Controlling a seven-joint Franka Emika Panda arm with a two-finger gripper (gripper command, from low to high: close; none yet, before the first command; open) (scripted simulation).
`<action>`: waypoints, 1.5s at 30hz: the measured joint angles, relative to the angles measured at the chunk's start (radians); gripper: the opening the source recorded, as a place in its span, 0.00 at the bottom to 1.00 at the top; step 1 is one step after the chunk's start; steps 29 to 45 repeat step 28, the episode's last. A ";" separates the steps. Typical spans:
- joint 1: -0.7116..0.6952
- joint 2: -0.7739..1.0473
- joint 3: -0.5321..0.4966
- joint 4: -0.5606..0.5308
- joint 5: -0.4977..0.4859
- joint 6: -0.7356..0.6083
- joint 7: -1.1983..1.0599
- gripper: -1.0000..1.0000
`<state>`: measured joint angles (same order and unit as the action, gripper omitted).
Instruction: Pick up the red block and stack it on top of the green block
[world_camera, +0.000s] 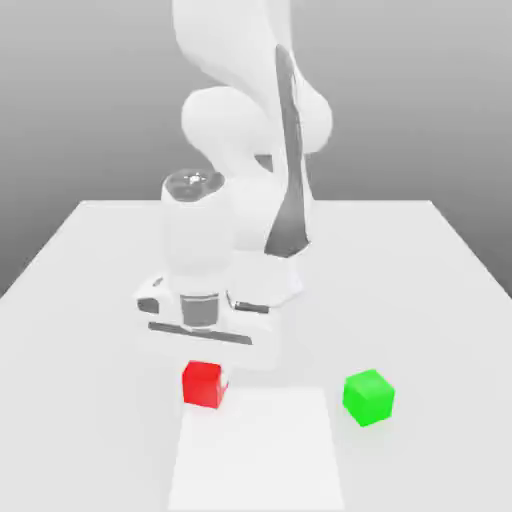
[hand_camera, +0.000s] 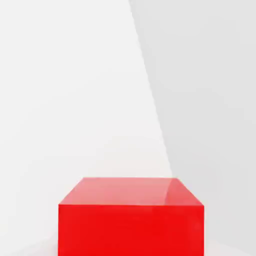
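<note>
Your red block (world_camera: 204, 384) sits on the white counter (world_camera: 90, 300) near its front edge, just below the arm's hand (world_camera: 205, 325), and the green block (world_camera: 368, 397) rests apart from it toward the exterior view's right. Neither block carries any lettering (plain glossy faces). You cannot tell whether the jaws are open or closed. The hand view looks down past the red block's top face.

Surface (world_camera: 420, 260): white and matte, seen widening from far to near.
Patch (world_camera: 255, 450): a brighter white rectangle is laid at the near middle.
Backdrop (world_camera: 80, 90): plain grey, graded lighter downward.
Light: soft and even.
</note>
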<state>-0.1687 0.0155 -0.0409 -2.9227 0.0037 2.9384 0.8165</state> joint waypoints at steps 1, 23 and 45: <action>-0.001 -0.036 -0.001 -0.005 -0.007 -0.031 0.005 0.00; 0.436 -0.044 0.219 0.096 0.004 -0.141 -0.569 0.00; 0.436 0.054 0.207 0.101 -0.055 -0.049 -0.528 1.00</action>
